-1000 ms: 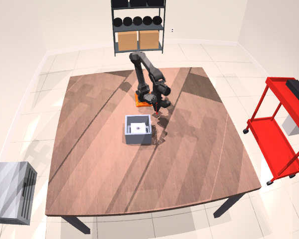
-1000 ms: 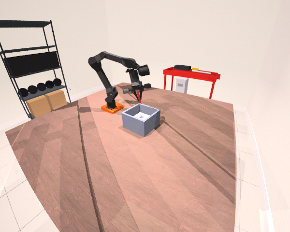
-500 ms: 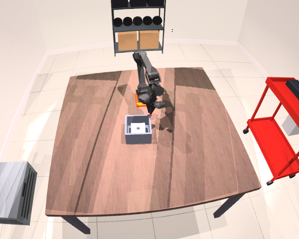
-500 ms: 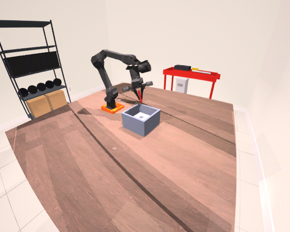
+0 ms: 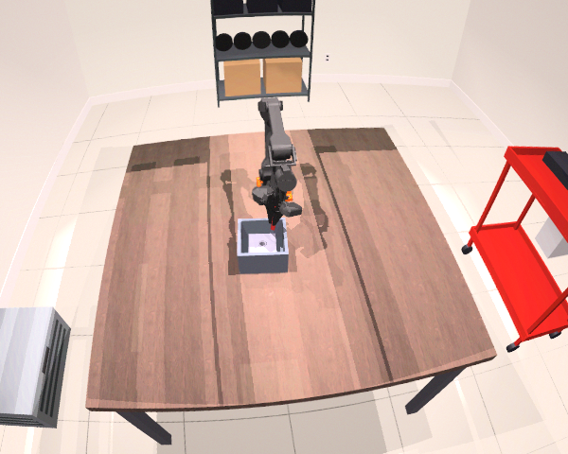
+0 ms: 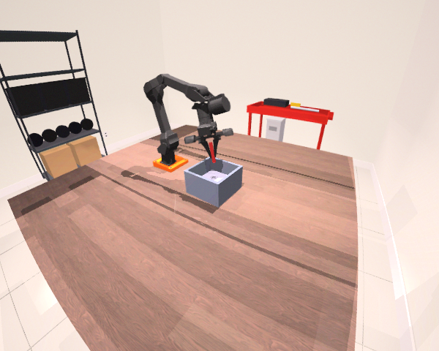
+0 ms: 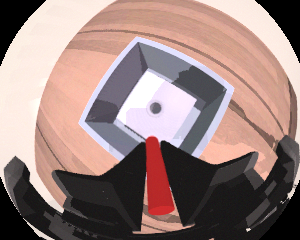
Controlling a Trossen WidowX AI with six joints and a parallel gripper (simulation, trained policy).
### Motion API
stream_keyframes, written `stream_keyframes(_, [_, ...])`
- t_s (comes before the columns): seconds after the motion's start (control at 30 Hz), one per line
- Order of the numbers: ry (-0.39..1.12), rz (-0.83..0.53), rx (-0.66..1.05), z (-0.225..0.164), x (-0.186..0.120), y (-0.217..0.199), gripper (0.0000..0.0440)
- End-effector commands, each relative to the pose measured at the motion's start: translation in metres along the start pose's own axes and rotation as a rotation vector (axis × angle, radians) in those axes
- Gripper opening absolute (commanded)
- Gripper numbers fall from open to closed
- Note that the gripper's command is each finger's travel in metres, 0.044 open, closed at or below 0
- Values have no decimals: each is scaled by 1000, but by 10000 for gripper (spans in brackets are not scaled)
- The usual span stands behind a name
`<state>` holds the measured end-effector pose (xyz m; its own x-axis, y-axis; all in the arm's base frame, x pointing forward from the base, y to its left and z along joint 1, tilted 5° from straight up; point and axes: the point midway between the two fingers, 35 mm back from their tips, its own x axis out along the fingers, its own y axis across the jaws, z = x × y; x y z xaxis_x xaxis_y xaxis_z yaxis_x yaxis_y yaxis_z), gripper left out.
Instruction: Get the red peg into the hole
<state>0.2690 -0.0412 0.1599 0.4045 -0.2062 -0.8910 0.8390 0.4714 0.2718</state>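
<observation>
Standing on the table [image 5: 299,312] [image 6: 249,241] [image 7: 65,100], the box [image 5: 262,264] [image 6: 201,187] [image 7: 108,96] awaits insertion. The gripper [image 5: 274,219] [image 6: 212,151] [image 7: 153,145] is clamped on the red peg [image 5: 273,226] [image 6: 212,153] [image 7: 159,185], slightly tilted near the rim. Grasping appears complete; centring, lowering and seating in the plate hole [image 5: 262,243] [image 6: 214,177] [image 7: 155,108] remain.

Your top view looks steeply down on whole table [image 5: 167,303] [image 6: 227,257] [image 7: 65,100]; exterior, lower, slantwise; wrist, close above box [image 5: 262,264] [image 6: 201,188] [image 7: 108,92].
</observation>
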Motion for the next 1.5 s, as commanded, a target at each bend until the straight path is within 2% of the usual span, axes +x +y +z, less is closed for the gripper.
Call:
stream_keyframes(0.0, [-8, -6, 13, 11, 8, 0, 1])
stream_keyframes(0.37, [13, -29, 43, 26, 31, -2, 10])
stream_keyframes(0.8, [68, -88, 26, 27, 62, -7, 7])
stream_keyframes(0.87, [76, -100, 16, 27, 66, -8, 33])
stream_keyframes(1.07, [96, -128, -26, 30, 73, -10, 169])
stream_keyframes(1.47, [104, -148, -95, 50, 70, 2, 167])
